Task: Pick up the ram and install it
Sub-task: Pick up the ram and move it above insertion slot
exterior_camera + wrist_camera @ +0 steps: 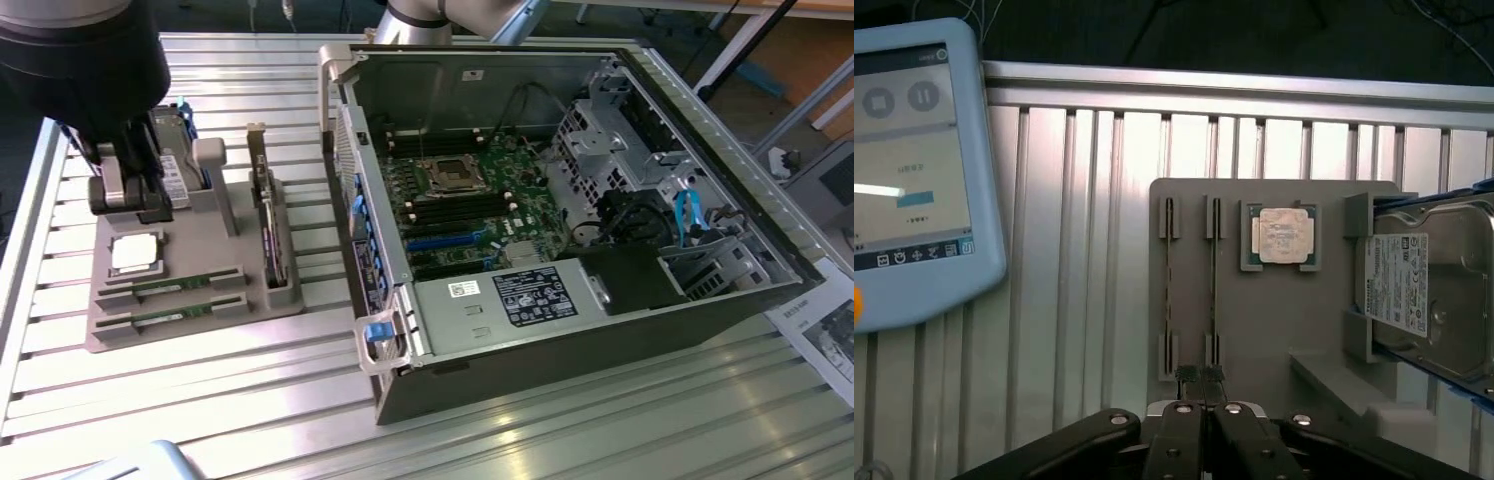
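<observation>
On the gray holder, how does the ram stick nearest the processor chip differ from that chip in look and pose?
Shape: the ram stick is long and narrow, while the processor chip is square.
Colour: the ram stick is green and the processor chip is silver.
Pose: the ram stick stands on edge in a slot, whereas the processor chip lies flat, face up.
Both sit in the gray holder.

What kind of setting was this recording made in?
Probably a robotics lab bench for computer assembly: an open PC case showing its motherboard, a grey fixture tray holding a processor and ram sticks, and a teach pendant.
</observation>
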`<state>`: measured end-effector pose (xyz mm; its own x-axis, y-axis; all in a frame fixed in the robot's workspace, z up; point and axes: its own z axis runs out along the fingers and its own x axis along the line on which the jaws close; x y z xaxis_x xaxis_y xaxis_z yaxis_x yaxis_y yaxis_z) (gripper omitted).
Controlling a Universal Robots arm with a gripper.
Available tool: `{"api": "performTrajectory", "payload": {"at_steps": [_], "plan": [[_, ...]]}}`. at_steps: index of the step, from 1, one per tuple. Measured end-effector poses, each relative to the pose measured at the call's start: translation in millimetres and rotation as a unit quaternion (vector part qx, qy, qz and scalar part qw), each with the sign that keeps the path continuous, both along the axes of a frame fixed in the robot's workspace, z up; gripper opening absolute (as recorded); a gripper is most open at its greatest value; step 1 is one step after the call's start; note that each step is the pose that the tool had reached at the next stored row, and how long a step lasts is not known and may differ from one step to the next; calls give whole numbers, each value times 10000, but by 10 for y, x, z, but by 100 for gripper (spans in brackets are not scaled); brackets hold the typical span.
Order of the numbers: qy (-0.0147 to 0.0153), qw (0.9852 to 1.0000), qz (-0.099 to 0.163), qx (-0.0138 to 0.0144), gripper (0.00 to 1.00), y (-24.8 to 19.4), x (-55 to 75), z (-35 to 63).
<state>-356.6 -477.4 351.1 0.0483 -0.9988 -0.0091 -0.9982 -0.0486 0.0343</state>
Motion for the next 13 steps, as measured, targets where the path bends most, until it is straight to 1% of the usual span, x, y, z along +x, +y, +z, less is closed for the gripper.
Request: {"api": "performTrajectory", "payload": {"at_steps": [3, 9, 13], "plan": [[1, 10000, 0, 0, 10, -3, 0, -68], [0, 10000, 0, 0, 10, -7, 0, -168], [1, 10000, 0, -1, 10, -8, 0, -180]]}}
